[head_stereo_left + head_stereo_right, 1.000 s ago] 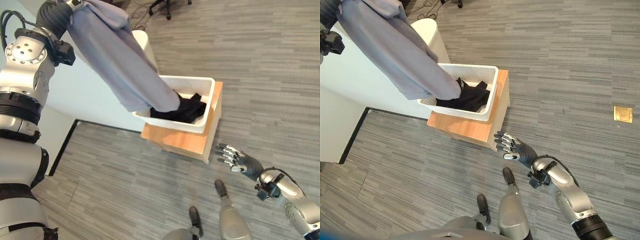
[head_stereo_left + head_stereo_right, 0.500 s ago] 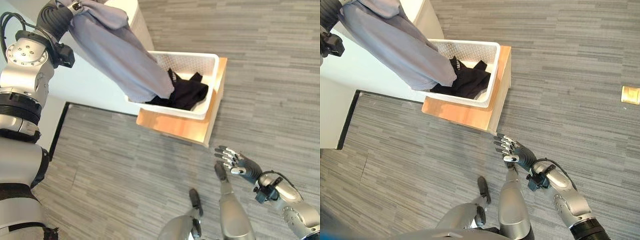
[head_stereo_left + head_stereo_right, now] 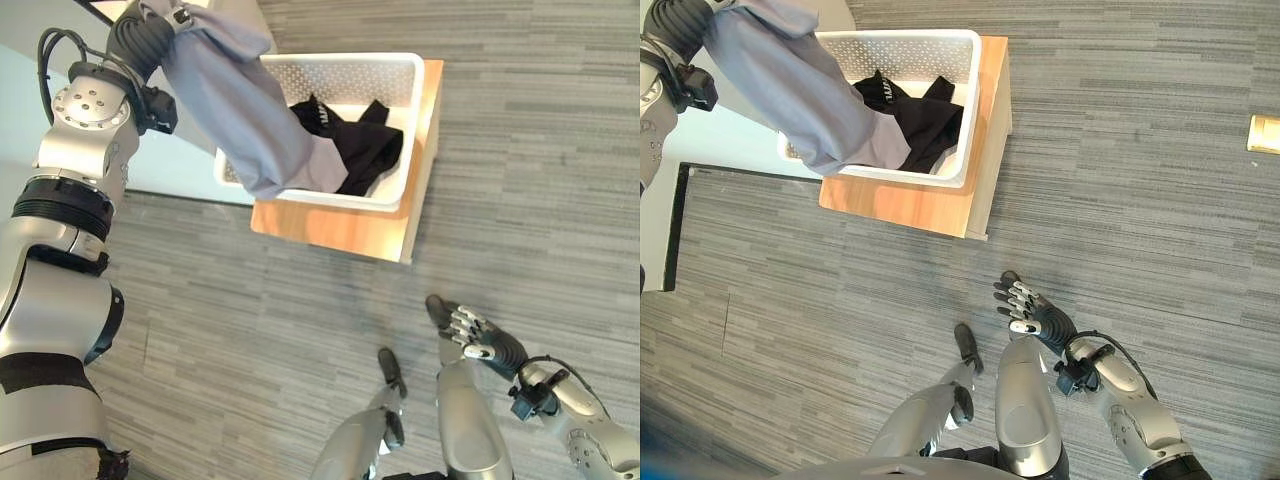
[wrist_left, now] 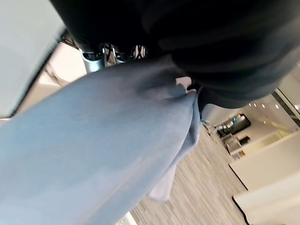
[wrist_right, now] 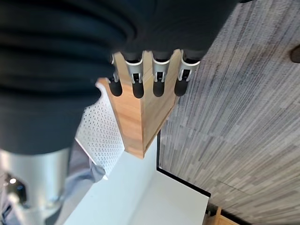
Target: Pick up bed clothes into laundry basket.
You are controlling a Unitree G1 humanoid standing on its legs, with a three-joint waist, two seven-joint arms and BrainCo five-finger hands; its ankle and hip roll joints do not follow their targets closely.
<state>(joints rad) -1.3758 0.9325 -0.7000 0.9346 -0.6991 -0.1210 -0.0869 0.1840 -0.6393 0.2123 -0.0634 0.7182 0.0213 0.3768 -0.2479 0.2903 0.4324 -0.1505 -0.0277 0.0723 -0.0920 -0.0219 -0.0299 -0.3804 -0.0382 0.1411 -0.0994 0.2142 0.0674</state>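
Right hand (image 3: pixel 1032 310), at 5 o'clock: fingers extended, holding nothing. Laundry basket (image 3: pixel 405 130), at 12 o'clock on a wooden stand (image 3: pixel 340 226), contains dark clothes (image 3: pixel 362 160). Grey garment (image 3: pixel 240 110) hangs into it from the left hand (image 4: pixel 101 58), fingers clenched on a bunched end. Judged light, limp, non-fragile; grip gathered folds.

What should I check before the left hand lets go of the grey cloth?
1. Left hand gripping the grey cloth: ok by the left wrist view, where the cloth bunches at the fingers.
2. Cloth's lower end over the white laundry basket: ok, it hangs inside, against the black garment.
3. Whole cloth inside the basket: not ok, most hangs above the rim.
4. Basket seated on the wooden stand: ok.
5. Right hand clear of the basket: ok, low over the floor, fingers straight.
6. More clothes left on the bed: cannot tell.
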